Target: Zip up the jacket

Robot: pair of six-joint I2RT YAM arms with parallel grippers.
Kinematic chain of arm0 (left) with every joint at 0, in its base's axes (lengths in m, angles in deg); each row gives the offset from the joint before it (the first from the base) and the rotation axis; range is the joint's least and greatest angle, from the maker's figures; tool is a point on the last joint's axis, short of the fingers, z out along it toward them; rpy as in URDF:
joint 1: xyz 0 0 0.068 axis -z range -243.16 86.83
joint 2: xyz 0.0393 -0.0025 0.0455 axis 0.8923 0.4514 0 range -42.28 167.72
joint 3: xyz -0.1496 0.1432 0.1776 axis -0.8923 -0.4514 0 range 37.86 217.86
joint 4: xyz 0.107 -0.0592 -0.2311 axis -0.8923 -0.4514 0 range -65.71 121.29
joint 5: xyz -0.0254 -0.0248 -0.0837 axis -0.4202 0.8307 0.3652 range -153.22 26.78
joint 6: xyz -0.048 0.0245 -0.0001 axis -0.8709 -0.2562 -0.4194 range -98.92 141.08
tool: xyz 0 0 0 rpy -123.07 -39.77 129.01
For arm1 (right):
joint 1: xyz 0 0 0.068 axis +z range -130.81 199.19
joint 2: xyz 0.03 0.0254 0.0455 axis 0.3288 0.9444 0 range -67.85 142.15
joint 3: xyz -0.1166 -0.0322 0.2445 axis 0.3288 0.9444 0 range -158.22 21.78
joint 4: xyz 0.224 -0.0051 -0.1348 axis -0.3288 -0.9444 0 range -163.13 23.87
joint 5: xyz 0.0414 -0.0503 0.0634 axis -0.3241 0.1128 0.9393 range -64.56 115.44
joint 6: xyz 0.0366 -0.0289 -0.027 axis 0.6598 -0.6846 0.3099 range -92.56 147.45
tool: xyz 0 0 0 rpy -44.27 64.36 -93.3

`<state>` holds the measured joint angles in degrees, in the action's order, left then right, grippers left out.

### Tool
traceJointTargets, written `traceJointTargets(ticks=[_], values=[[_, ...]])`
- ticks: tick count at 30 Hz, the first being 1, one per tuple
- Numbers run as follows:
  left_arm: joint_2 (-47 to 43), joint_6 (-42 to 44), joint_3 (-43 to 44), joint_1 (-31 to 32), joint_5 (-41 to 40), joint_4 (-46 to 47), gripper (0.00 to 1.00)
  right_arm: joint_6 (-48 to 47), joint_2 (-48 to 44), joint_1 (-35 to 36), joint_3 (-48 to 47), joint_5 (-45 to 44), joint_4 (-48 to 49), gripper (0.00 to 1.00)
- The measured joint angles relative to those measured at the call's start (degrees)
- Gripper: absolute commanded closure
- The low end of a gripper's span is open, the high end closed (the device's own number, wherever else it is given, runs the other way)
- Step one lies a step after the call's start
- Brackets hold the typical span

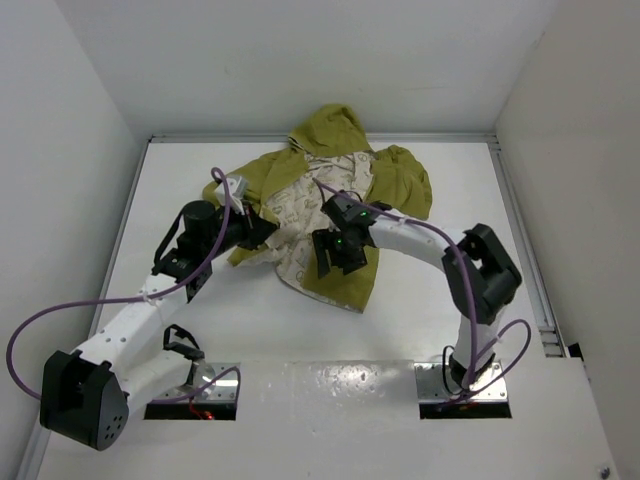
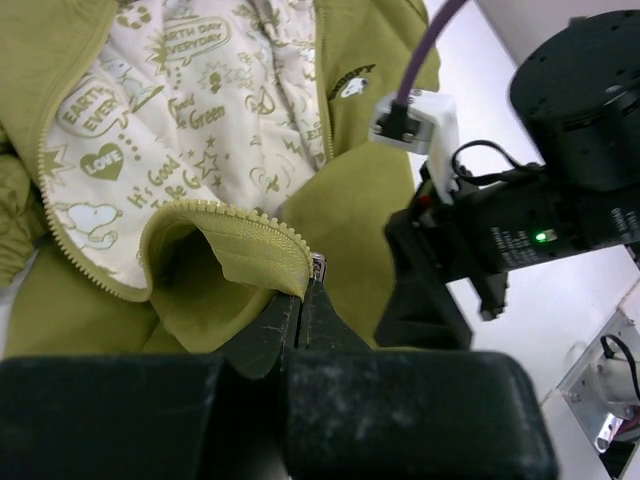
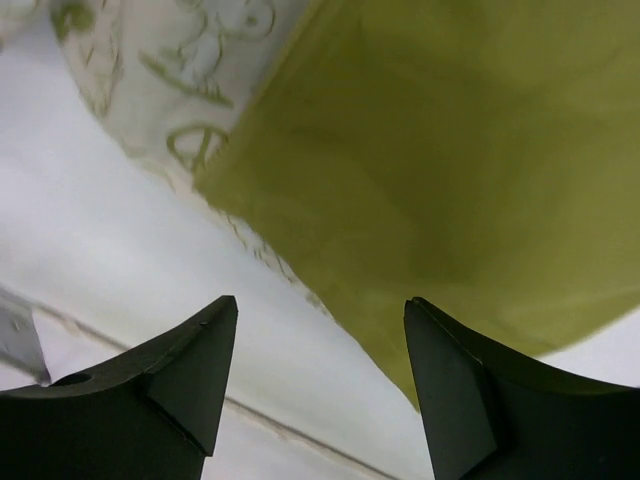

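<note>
Pinching one front edge of the jacket [image 2: 370, 210] with the left gripper [image 2: 303, 300], with both fingers pressed flat together on the olive fabric. Grasps it at the lower end of the zipper teeth [image 2: 250, 225], just beside a small metal piece [image 2: 318, 267]. Cannot tell whether that piece is the slider or only the end stop. Folds the held edge a little outward, so that the row of teeth curves up and away from the fingers.

Hovering with the right gripper [image 3: 320, 320] released, with fingers wide apart and nothing between them. Hangs just above the lower hem of the other front panel, over the place where olive fabric ends and the bare table [image 3: 120, 250] begins. Touches no cloth, as far as the wrist view shows.

Going further out, in the top view: spread on the far half of the table, with the hood toward the back wall and the front turned up. Shows the cream lining [image 2: 180, 130] with green doodles widely between both panels, so open over nearly the whole length. Carries also a small white mark [image 2: 350, 85] on the panel away from the held edge.

Judging the task as at its very beginning. Done: one zipper edge secured at the bottom. Not done: the other edge not yet held, the two rows of teeth well apart and not joined. Left, probably: bringing the free edge to the held one, joining both ends at the bottom, then pulling up toward the collar.
</note>
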<state>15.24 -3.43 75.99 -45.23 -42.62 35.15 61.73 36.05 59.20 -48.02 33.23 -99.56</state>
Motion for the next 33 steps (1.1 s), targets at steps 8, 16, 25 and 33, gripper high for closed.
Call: traceJointTargets(ticks=[8,16,25,33], values=[[-0.50,0.04,0.00,0.02,-3.02,-1.81,1.00,8.39,9.18,2.60,-4.74,-6.51,-2.38,0.29],[-0.50,0.04,0.00,0.02,-4.70,-1.86,1.00,11.67,13.49,5.18,-8.72,-11.30,-4.98,0.25],[-0.66,0.09,0.00,0.00,-6.49,-2.56,1.00,11.56,13.44,6.86,-7.69,-15.52,-4.42,0.93],[-0.68,1.95,0.00,-0.28,-7.21,-5.51,1.00,1.42,0.22,-1.77,9.07,-13.57,-2.47,1.00]])
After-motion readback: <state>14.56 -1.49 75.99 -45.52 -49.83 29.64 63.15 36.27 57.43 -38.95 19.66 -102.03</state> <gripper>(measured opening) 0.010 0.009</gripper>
